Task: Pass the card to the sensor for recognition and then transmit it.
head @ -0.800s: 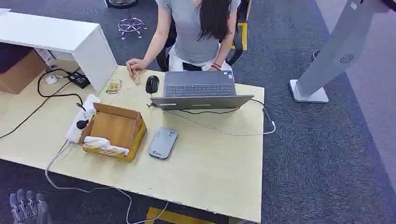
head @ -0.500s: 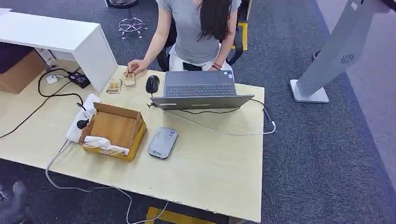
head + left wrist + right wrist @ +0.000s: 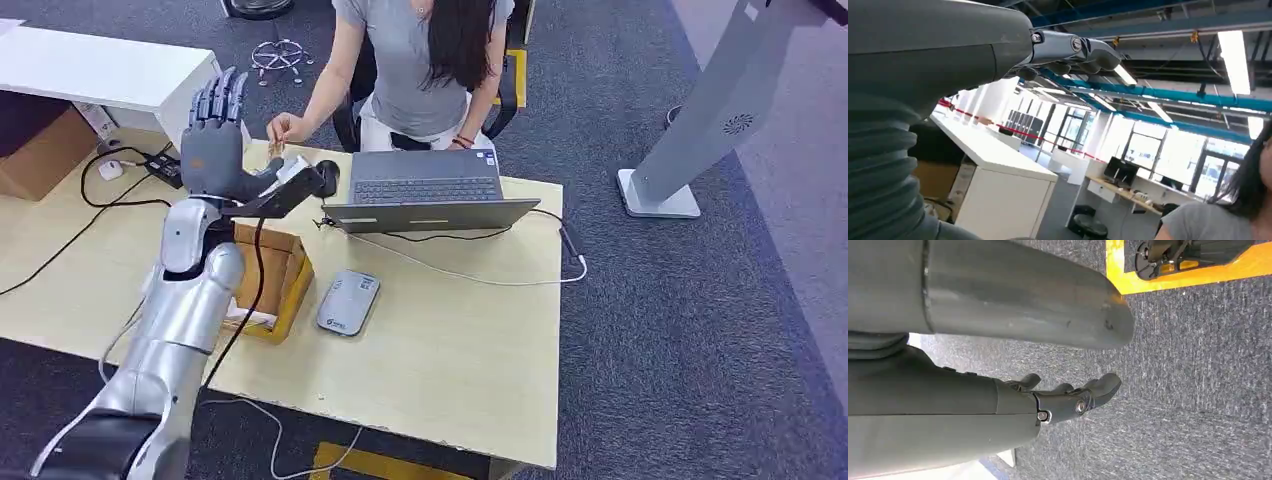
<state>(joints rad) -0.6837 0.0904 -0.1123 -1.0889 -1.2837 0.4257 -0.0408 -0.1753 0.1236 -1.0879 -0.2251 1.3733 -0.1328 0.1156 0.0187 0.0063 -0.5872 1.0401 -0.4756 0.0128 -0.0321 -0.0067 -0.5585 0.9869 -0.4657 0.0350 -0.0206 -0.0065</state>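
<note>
Desk (image 3: pixel 450 370): light wood on dark grey carpet, laptop (image 3: pixel 428 190) at far edge as landmark.
Left robot hand (image 3: pixel 213 140): raised above desk left of laptop, fingers spread, upright, holding nothing.
Right robot hand (image 3: pixel 1068 397): hanging over carpet, fingers loosely apart, holding nothing.
Card (image 3: pixel 277 148): pinched in person's hand (image 3: pixel 285 130), just left of laptop, near left robot hand's fingers, not touching.
Sensor (image 3: pixel 348 303): grey pad flat on desk, in front of laptop.
Cardboard box (image 3: pixel 270 275): left of sensor, partly behind left arm.

The left hand (image 3: pixel 212 140) is rising from the picture's lower edge to above the table's far side, fingers (image 3: pixel 222 95) spread and empty. Just to the right of those fingers, the person's hand (image 3: pixel 284 129) is lifting the card (image 3: pixel 276 149) off the table (image 3: pixel 460 370).
</note>
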